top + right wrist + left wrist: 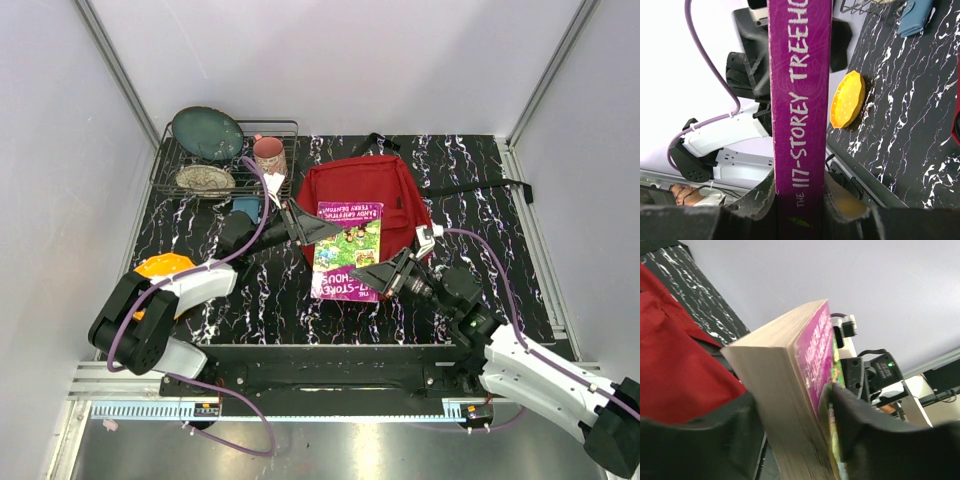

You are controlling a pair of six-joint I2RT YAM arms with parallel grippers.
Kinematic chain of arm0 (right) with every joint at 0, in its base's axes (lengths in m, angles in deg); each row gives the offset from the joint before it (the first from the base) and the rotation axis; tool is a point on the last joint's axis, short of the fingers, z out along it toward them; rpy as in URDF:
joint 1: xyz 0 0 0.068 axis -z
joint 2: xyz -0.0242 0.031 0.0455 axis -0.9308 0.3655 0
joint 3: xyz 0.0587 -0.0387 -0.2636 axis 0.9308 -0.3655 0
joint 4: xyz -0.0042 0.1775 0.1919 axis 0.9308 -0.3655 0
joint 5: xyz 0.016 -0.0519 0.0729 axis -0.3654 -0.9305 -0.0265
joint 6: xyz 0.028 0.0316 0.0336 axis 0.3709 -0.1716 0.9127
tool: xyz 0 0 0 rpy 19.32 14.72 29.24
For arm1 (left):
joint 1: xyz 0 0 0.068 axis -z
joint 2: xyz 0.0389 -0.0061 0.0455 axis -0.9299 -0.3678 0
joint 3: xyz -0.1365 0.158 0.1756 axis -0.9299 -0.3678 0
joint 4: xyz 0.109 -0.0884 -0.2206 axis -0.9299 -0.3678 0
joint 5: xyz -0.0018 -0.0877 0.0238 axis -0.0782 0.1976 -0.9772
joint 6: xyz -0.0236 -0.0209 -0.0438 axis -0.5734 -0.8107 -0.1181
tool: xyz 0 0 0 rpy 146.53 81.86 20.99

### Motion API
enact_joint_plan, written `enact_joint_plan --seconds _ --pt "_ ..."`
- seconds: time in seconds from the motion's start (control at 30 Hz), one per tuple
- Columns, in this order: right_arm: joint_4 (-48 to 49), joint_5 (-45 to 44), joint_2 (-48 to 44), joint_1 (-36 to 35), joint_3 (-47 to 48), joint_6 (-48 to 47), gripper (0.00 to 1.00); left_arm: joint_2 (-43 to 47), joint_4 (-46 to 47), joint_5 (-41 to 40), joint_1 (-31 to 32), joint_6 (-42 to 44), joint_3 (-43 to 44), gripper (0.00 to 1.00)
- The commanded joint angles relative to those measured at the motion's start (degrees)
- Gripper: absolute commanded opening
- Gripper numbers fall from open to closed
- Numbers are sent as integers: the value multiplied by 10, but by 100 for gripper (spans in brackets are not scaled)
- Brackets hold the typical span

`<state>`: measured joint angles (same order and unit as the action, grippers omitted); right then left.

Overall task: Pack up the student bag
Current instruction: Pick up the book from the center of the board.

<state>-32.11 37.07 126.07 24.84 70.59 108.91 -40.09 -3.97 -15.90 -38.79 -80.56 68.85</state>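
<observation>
The student bag (402,188) is a red backpack lying flat at the table's middle back; its red fabric also shows in the left wrist view (675,360). A thick book (348,250) with a magenta and green cover is held over the bag's front edge. My left gripper (316,232) is shut on the book's far left corner; in its wrist view (790,407) the fingers clamp the page edges and cover (815,355). My right gripper (386,272) is shut on the book's right side; in its wrist view (799,195) both fingers squeeze the purple spine (799,100).
A wire rack (285,128) at the back left holds a green plate (207,133), a speckled dish (205,180) and a pink cup (270,155). A blue object (245,208) lies by the rack. An orange faceted object (847,100) lies near the left arm.
</observation>
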Motion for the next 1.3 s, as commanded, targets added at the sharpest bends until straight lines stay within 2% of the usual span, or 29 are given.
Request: enact_joint_plan --seconds 0.0,0.17,0.2,0.27,0.37,0.4,0.43,0.5,0.53,0.63,0.7,0.73,0.83,0.97,1.0,1.03,1.1,1.27 --pt "76 39 13 -1 24 -7 0 4 79 27 3 -4 31 44" --pt "32 31 23 -1 46 -32 4 5 72 33 3 -2 38 5" --pt "21 24 21 -1 50 -38 5 7 64 31 3 0 37 0" --pt "-31 -4 9 -1 68 -59 6 20 42 23 3 19 36 0" --pt "-142 -68 -16 -1 101 -89 47 66 -72 -27 2 78 34 0" --pt "-171 -91 -22 -1 107 -93 69 82 -165 -54 2 94 34 0" --pt "-229 -135 -37 -1 111 -95 77 118 -205 -121 2 107 32 0" --pt "-276 -176 -54 -1 111 -85 87 159 -277 -195 1 113 18 0" --pt "-303 -204 -73 -2 107 -73 89 197 -289 -255 -2 109 12 0" --pt "-315 -219 -110 -2 77 -34 94 263 -342 -362 -6 82 -2 0" --pt "-309 -210 -118 -2 54 -7 95 286 -360 -397 -6 55 -9 0" --pt "-292 -193 -114 -2 48 -2 95 302 -369 -435 -6 45 -11 0" --pt "-220 -142 -69 -1 28 22 95 313 -364 -473 -6 7 -24 0" --pt "-102 -92 8 -3 23 44 96 309 -353 -489 -4 -27 -36 0" --pt "-33 -87 21 -4 20 49 96 308 -351 -489 -4 -30 -37 0" --pt "-4 -80 46 -4 18 53 96 307 -351 -491 -3 -35 -38 0" --pt "25 -82 71 -5 30 48 96 304 -346 -494 1 -46 -42 0" --pt "24 -90 148 -5 68 52 96 294 -300 -478 4 -57 -49 0"
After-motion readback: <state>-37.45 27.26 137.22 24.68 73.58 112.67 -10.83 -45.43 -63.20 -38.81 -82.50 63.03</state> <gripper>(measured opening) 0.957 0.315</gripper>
